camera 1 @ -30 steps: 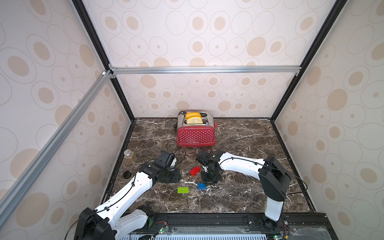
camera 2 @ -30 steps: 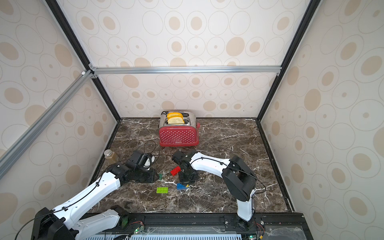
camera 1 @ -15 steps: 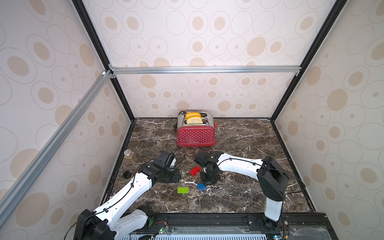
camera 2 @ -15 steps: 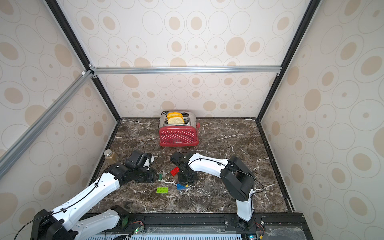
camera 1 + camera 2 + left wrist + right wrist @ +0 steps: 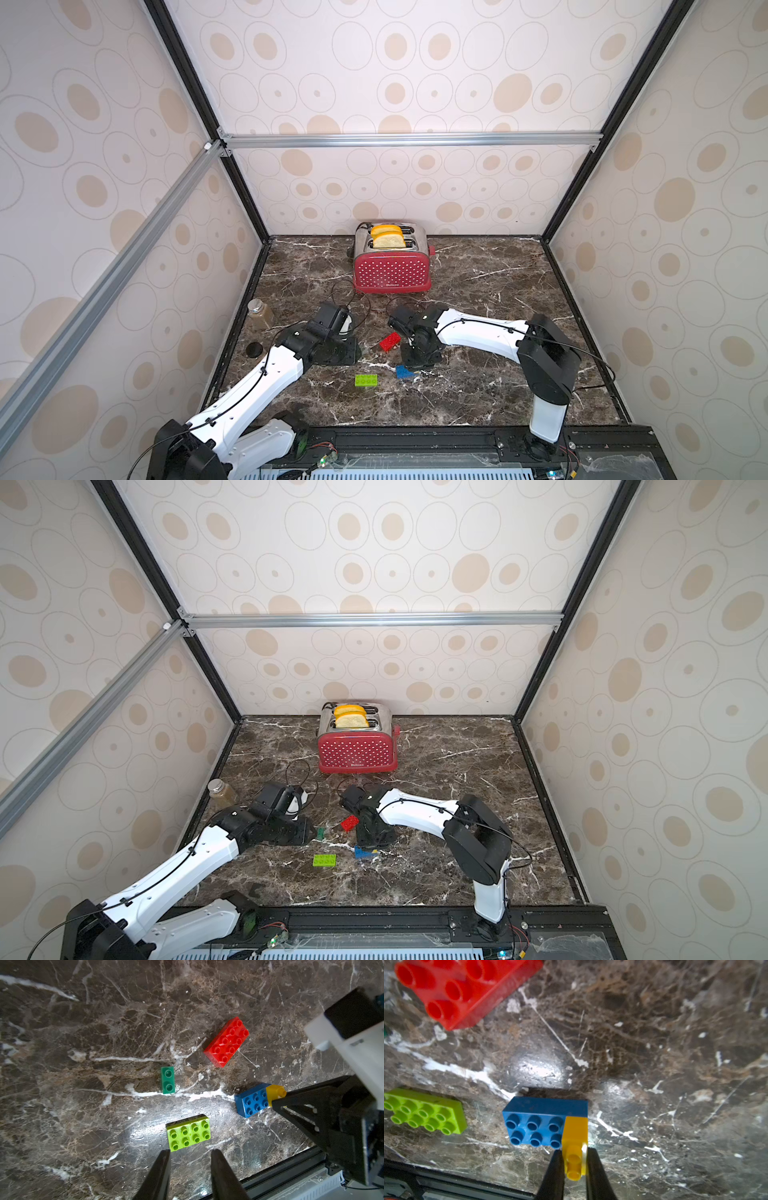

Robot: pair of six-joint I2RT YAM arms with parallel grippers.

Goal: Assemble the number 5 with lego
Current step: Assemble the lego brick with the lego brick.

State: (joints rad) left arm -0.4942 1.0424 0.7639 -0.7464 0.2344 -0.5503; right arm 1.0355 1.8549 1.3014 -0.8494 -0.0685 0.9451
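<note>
On the marble floor lie the loose lego bricks: a wide red brick (image 5: 227, 1042), a small dark-green brick (image 5: 168, 1080) and a wide lime-green brick (image 5: 188, 1132). A small yellow brick (image 5: 574, 1142) sits on one end of the wide blue brick (image 5: 537, 1118), and my right gripper (image 5: 574, 1159) is shut on the yellow brick's sides. My left gripper (image 5: 190, 1155) is open and holds nothing; its tips stand just short of the lime-green brick's edge. In both top views the arms' wrists hide the fingertips; the red brick (image 5: 390, 341) lies between the two arms.
A red polka-dot toaster (image 5: 392, 266) with toast stands at the back middle, its black cable (image 5: 353, 291) looping towards the arms. A small jar (image 5: 259, 313) stands by the left wall. The black front rail (image 5: 446, 1184) runs close in front of the blue brick.
</note>
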